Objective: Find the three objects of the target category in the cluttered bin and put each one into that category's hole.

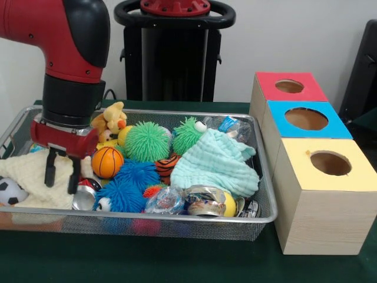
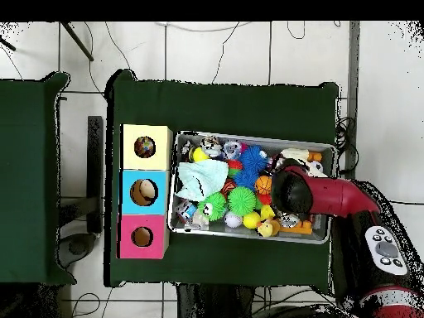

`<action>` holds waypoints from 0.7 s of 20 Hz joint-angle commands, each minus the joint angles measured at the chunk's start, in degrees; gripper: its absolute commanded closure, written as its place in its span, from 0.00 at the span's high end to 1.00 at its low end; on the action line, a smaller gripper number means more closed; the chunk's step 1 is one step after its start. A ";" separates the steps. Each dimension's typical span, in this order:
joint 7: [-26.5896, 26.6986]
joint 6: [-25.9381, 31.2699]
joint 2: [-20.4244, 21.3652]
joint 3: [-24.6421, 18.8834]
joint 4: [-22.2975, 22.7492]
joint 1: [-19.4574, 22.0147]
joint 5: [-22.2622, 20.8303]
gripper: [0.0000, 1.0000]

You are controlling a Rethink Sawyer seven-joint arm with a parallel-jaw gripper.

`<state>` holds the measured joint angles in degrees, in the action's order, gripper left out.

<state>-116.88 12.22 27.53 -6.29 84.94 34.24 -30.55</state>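
My gripper [image 1: 62, 172] hangs open over the left end of the wire-mesh bin [image 1: 177, 217], its fingers [image 1: 50, 168] just above a cream cloth [image 1: 29, 177], with nothing between them. Right of it lie a small orange basketball [image 1: 107, 162], blue spiky balls [image 1: 132, 184], a green spiky ball [image 1: 147, 141] and an orange striped ball [image 1: 168, 165]. A soccer ball [image 1: 10, 191] sits at the bin's left corner. Three boxes with holes stand beside the bin: red [image 1: 288, 88], blue [image 1: 306, 121], yellow [image 1: 330, 165]. In the overhead view the arm [image 2: 319, 195] hides the gripper.
A mint cloth [image 1: 218, 165] covers part of the bin's right half. A yellow plush toy [image 1: 111, 121], a green furry toy [image 1: 188, 134], clear wrappers and a tape roll [image 1: 203, 200] fill the rest. From above, a round object shows inside the yellow box's hole [image 2: 146, 147].
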 commanded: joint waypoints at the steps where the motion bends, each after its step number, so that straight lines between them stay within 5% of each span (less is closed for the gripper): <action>1: 4.46 0.22 -0.70 -6.60 2.47 2.12 -3.49 0.00; 14: 4.09 0.98 -0.72 -5.46 2.07 1.16 -4.03 0.00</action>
<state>-116.88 12.23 27.59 -7.22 84.94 35.65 -30.57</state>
